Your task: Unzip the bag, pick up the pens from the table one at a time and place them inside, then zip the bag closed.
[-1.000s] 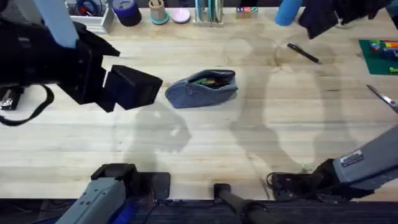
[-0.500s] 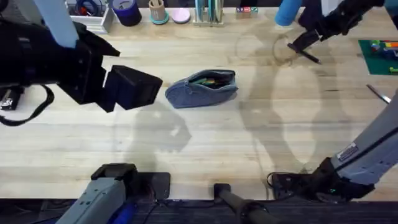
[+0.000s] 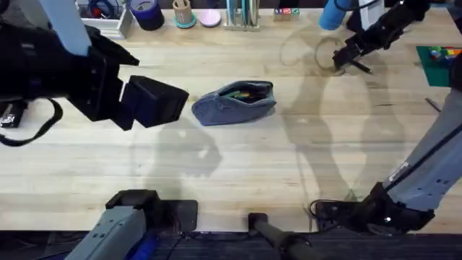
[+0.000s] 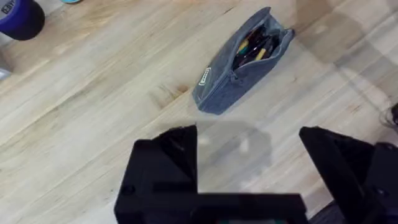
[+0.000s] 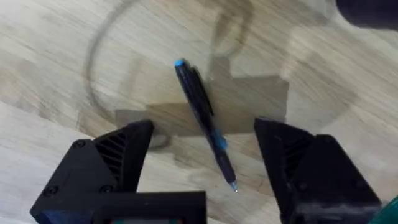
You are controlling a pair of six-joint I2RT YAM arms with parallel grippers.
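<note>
Right gripper [image 5: 202, 165] spread wide just above the table [image 5: 56, 74], a black pen with blue tip and blue band [image 5: 202, 118] lying loose in the gap between its fingers [image 5: 109, 162], touching neither. Left gripper [image 4: 249, 165] also wide and holding nothing, raised off the wood; ahead of it, well apart, the blue-grey pencil pouch [image 4: 239, 65] lies unzipped with coloured pens [image 4: 256, 45] visible inside.

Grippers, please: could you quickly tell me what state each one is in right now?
Left gripper: open, holding nothing, hanging above the table near the bag.
Right gripper: open, straddling the pen, not yet gripping it.
</note>
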